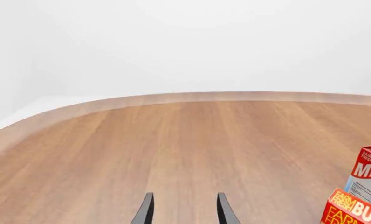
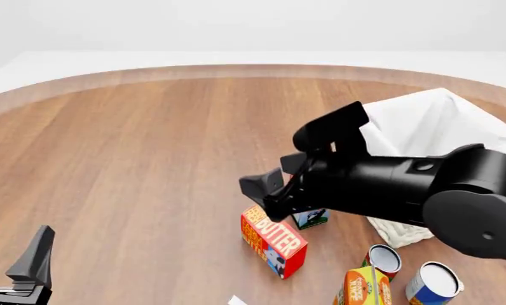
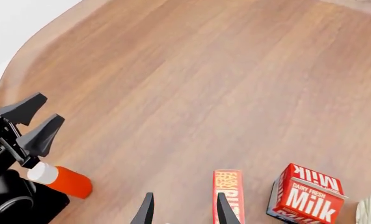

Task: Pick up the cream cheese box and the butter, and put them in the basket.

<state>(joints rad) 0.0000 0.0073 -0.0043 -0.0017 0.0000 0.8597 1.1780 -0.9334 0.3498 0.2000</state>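
One butter carton lies on the tabletop at lower centre of the front view, long axis running upper left to lower right, blue end nearest the camera. In the right wrist view it shows as a narrow strip just beside one fingertip, not between the two. Right gripper hangs just above the carton's upper-left end, fingers parted and holding nothing; it's clearly the nearer arm. Likely next: shift so the carton's narrow width sits between the fingers.

Cream cheese box: only a small white corner at the front view's bottom edge might be it, can't tell.

One basket, white cloth over rim, at right behind the right arm.

One milk carton stands just beside the butter.

Left gripper at lower left, well apart from the butter, fingers spread, nothing held.

Cans at lower right: two. One red bottle with a white cap near the left arm.
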